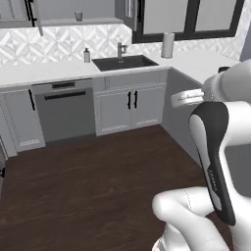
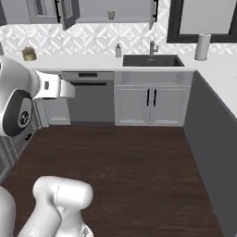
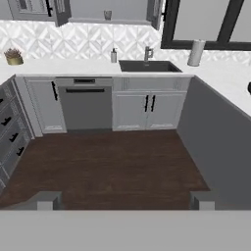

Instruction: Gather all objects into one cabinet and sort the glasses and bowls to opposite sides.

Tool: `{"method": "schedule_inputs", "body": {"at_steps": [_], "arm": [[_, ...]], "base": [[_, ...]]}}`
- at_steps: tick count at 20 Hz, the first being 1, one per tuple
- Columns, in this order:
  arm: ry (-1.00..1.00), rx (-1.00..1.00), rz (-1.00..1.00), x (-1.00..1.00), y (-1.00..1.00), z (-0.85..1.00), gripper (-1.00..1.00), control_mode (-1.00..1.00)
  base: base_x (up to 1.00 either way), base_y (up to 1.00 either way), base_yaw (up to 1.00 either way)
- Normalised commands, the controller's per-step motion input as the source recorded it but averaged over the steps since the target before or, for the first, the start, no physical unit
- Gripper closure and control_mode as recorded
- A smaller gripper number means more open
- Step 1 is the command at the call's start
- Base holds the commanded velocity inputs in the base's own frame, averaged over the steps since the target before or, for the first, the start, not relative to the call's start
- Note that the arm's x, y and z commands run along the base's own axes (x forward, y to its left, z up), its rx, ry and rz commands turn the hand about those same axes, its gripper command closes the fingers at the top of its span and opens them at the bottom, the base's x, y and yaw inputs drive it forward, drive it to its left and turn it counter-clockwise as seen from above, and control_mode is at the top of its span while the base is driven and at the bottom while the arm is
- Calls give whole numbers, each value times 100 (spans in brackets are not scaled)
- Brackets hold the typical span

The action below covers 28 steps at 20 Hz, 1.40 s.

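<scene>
My pincer (image 3: 125, 200) is spread wide and holds nothing, aimed ahead and down, well below the far-off tumbler (image 3: 107, 15) up in its cabinet (image 3: 110, 11).

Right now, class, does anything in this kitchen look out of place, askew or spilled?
Nothing is spilled or damaged. One oddity: the wall cabinet above the counter stands with both doors swung open, a small tumbler alone on its shelf. The paper towel roll and soap bottle stand upright.

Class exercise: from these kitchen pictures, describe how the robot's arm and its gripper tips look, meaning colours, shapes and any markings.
The arm is glossy white with rounded, bulbous links and dark grey to black joint covers; one cover carries faint lettering too small to read. The gripper shows two small, blocky grey tips.
</scene>
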Motion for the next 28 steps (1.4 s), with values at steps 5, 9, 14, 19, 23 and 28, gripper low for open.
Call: {"method": "schedule_inputs", "body": {"at_steps": [5, 9, 14, 19, 23, 28], "arm": [[0, 0, 0, 0, 0, 0, -100, 100], [0, 0, 0, 0, 0, 0, -100, 100], [0, 0, 0, 0, 0, 0, -100, 100], [0, 0, 0, 0, 0, 0, -100, 100], [0, 0, 0, 0, 0, 0, -100, 100], [0, 0, 0, 0, 0, 0, -100, 100]], "base": [[100, 60, 23], [100, 11, 34], [100, 0, 34], [100, -3, 40], [99, -58, 12], [74, -85, -33]]}}
